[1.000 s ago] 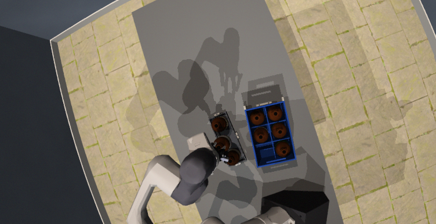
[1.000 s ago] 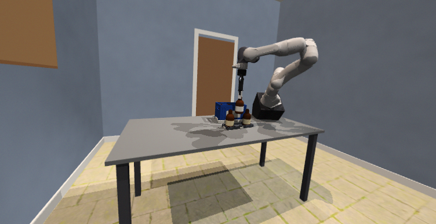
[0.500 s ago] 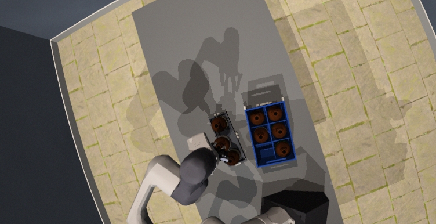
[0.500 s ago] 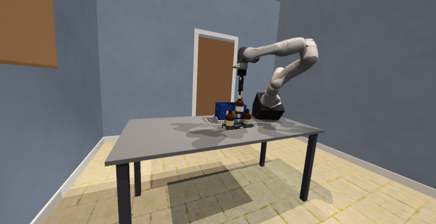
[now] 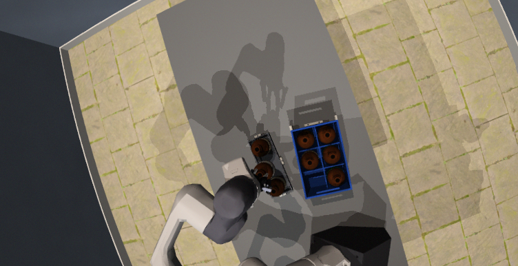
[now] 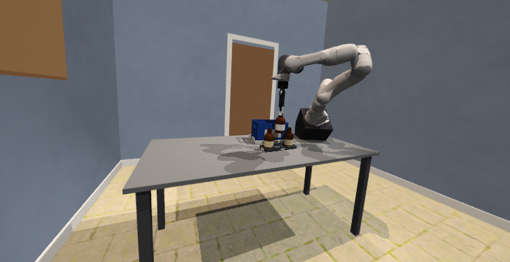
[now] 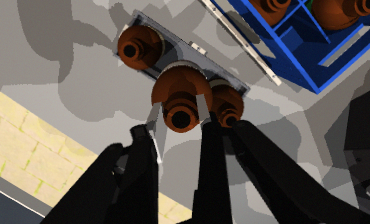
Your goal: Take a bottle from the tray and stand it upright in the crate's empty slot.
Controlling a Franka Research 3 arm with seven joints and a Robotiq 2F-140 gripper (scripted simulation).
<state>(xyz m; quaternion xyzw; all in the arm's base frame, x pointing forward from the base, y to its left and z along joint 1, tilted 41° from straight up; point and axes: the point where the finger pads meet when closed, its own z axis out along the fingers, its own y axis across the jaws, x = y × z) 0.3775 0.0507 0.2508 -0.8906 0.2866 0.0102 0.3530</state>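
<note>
Bottle [image 7: 180,98] upright, neck between gripper [image 7: 179,116] fingers, above tray [image 7: 235,85].

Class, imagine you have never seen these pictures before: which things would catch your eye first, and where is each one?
The hand grips the neck of a brown bottle, lifted above its two neighbours on the dark tray. Beside the tray stands a bright blue crate with five bottles and one empty slot at the corner nearest the arm's base. In the exterior view, the pale arm arches over the grey table.
</note>
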